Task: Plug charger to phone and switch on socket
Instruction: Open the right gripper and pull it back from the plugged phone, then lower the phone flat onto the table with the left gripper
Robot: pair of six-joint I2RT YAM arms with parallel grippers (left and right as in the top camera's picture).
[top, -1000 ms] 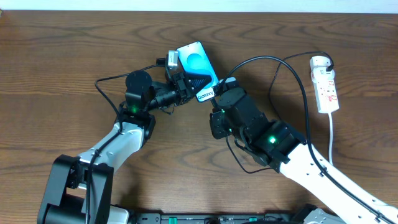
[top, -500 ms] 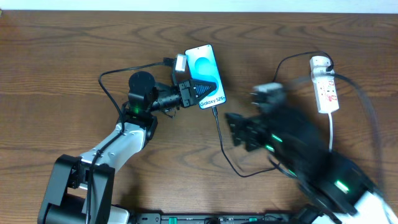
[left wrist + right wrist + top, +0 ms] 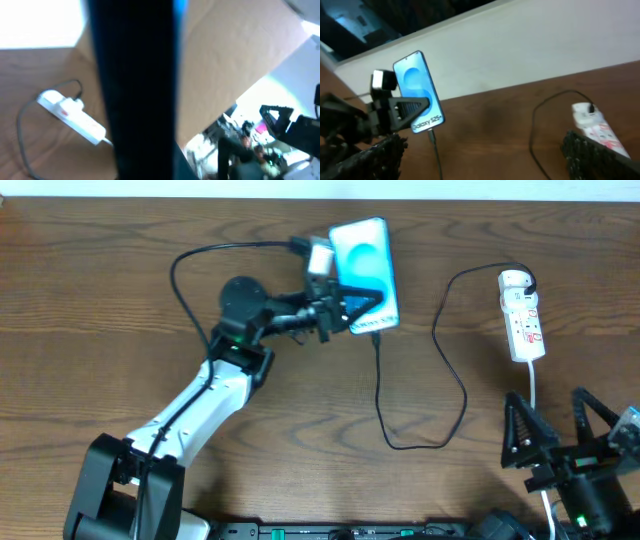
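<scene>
I see left gripper (image 3: 350,305) clamped on phone (image 3: 362,255), held up, charger (image 3: 377,375) in its port. Right gripper (image 3: 555,430) spread open below socket (image 3: 522,320).

"Galaxy S25+" low on the phone (image 3: 417,90) screen

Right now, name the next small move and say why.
Probably lower the phone to the table with the left gripper and let it go. The charger already hangs from the phone, which the left gripper holds upright; the right gripper is open, empty and well short of the socket.
</scene>
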